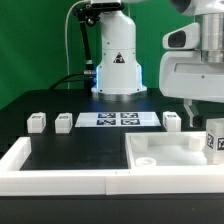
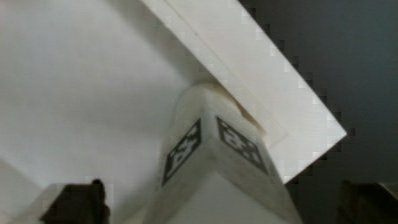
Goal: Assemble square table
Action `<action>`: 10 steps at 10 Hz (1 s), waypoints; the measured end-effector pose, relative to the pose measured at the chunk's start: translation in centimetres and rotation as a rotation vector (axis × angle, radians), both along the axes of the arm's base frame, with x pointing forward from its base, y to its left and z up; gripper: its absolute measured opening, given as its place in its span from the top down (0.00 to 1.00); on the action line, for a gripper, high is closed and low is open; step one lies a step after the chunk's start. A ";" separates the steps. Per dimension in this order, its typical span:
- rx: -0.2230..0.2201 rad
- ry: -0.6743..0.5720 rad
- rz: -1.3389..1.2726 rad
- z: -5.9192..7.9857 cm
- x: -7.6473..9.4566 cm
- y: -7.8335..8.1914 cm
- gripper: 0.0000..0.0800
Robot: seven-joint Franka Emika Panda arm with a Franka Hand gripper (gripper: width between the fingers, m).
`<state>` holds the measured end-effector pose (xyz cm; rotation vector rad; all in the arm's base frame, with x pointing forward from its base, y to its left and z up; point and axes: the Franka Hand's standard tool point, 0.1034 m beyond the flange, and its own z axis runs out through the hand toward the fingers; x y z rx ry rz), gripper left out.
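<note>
The white square slab (image 1: 165, 158) lies at the front of the exterior view's right. One tagged white leg (image 1: 214, 138) stands upright at its near right corner. In the wrist view this leg (image 2: 214, 150) rises from the slab's corner (image 2: 89, 90) between my dark fingertips (image 2: 75, 200). My gripper (image 1: 203, 118) hangs over the leg's top, and it also shows in the wrist view (image 2: 219, 202). The jaws stand wide, one on each side of the leg, with a dark gap on one side. Three more legs (image 1: 37, 122), (image 1: 64, 121), (image 1: 172, 120) stand in a row behind.
The marker board (image 1: 118, 119) lies in the middle between the loose legs. A long white rim wall (image 1: 40, 170) runs along the front and up the exterior view's left. The robot's base (image 1: 117, 70) stands at the back centre.
</note>
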<state>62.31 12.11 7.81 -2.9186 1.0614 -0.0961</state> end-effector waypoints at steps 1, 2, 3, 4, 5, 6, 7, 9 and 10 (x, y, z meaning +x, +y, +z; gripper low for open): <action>-0.003 -0.001 0.047 0.0 0.0 0.0 0.19; -0.011 -0.003 0.147 0.0 0.0 0.0 0.19; -0.017 -0.004 0.242 0.1 0.1 0.1 0.19; -0.024 -0.006 0.346 0.1 0.1 0.0 0.19; -0.027 -0.007 0.390 0.1 0.1 0.1 0.19; -0.034 -0.007 0.480 0.1 0.1 0.0 0.19; -0.039 -0.008 0.545 0.1 0.1 0.0 0.19; -0.051 -0.009 0.681 0.1 0.1 -0.1 0.19; -0.060 -0.009 0.761 0.1 0.1 -0.1 0.19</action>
